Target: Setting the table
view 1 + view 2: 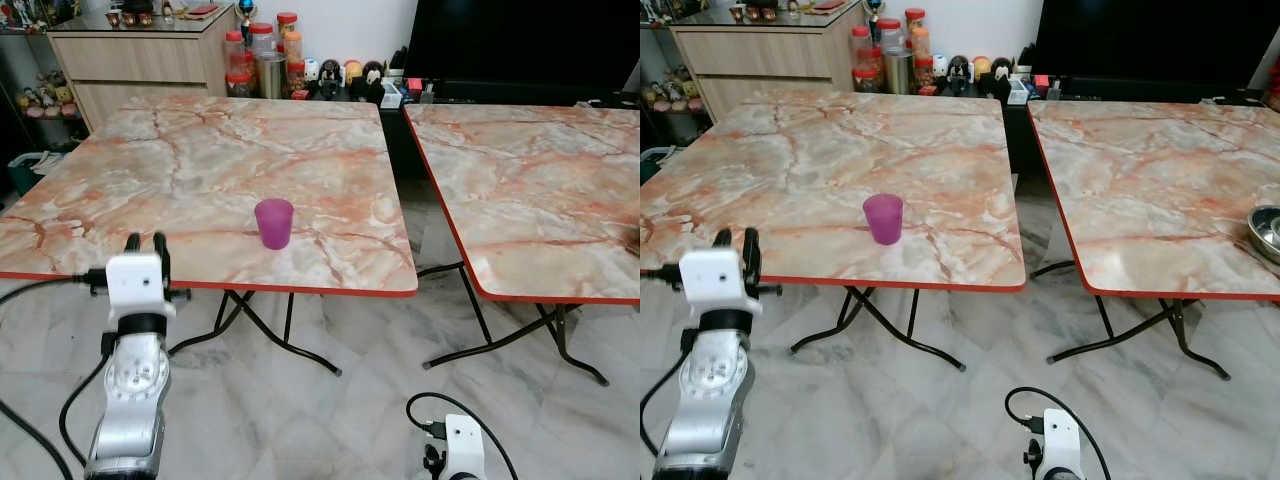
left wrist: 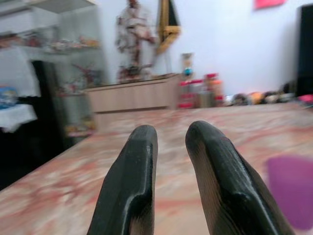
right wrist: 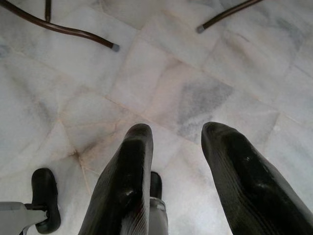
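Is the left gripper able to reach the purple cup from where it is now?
Probably yes. The left gripper is raised at the near edge of the table, open and empty. The purple cup stands upright to its right, with only bare tabletop between them.

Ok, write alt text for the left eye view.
A purple cup stands upright near the front edge of a marble-patterned folding table, with the robot's left gripper raised at that edge, off to the cup's left, jaws slightly apart. A second matching table stands to the right across a narrow gap.
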`<state>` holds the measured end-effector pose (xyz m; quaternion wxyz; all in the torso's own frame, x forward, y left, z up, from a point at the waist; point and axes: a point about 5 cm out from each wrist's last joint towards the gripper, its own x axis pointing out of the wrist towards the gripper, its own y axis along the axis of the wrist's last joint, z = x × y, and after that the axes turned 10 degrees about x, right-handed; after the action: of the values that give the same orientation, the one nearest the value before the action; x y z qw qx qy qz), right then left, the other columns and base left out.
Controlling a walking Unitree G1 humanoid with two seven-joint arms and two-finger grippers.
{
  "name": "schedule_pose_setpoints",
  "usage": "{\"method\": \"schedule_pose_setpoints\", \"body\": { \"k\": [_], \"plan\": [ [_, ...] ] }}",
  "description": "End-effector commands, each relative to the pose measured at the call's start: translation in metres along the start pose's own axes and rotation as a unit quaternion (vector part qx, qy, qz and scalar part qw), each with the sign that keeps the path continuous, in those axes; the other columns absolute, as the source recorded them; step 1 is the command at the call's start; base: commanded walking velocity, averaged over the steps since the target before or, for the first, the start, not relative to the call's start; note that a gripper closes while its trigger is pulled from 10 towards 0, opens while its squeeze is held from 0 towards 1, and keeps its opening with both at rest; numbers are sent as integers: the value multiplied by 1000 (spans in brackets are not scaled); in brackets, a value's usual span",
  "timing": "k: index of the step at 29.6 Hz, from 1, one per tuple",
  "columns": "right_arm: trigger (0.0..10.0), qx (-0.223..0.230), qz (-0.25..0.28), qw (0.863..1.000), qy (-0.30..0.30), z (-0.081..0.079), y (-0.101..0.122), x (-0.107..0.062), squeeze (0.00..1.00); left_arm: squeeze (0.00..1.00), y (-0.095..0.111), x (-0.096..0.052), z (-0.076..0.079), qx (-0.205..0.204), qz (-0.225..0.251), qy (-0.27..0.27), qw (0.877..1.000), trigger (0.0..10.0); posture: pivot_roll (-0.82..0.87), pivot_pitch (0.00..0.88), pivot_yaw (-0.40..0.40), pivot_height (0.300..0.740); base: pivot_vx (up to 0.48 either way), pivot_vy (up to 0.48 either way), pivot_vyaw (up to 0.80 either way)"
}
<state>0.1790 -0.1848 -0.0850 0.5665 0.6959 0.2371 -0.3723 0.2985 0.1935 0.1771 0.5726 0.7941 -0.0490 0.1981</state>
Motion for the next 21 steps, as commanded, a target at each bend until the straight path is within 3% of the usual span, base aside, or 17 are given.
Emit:
{"method": "schedule_pose_setpoints", "body": {
  "k": [1, 3, 4, 5, 7, 8, 11, 21],
  "plan": [
    [10000, -1, 6, 1000, 0, -1, 3, 1, 0, 0, -1, 5, 12, -6, -7, -42, 999, 10000, 114, 0, -25, 740, 0, 0, 0],
    [10000, 0, 7, 1000, 0, -2, 4, 1, 0, 0, -1, 9, 20, -28, -13, -61, 998, 10000, 113, 0, -25, 740, 0, 0, 0],
    [10000, 3, 10, 1000, 0, -2, 6, 1, 0, 0, -2, 16, 37, -69, -28, -94, 993, 10000, 107, 0, -24, 740, 0, 0, 0],
    [10000, 3, 10, 1000, 0, -2, 6, 1, 0, 0, -2, 16, 37, -69, -28, -94, 993, 10000, 107, 0, -24, 740, 0, 0, 0],
    [10000, 8, 13, 1000, -1, -3, 8, 2, 0, 0, -1, 23, 55, -73, -30, -135, 988, 10000, 102, 0, -21, 740, 0, 0, 0],
    [10000, 8, 13, 1000, -1, -3, 8, 2, 0, 0, -1, 23, 55, -73, -30, -135, 988, 10000, 102, 0, -21, 740, 0, 0, 0],
    [10000, 12, 15, 1000, -3, -3, 9, 2, 0, 0, 2, 29, 74, -81, -40, -164, 982, 10000, 80, 0, -11, 740, 0, 0, 0],
    [10000, 7, 9, 1000, -13, 1, 5, 1, 0, 0, 22, 51, 88, -96, -12, -173, 980, 10000, 76, 0, -16, 740, 222, 0, 0]
  ]
}}
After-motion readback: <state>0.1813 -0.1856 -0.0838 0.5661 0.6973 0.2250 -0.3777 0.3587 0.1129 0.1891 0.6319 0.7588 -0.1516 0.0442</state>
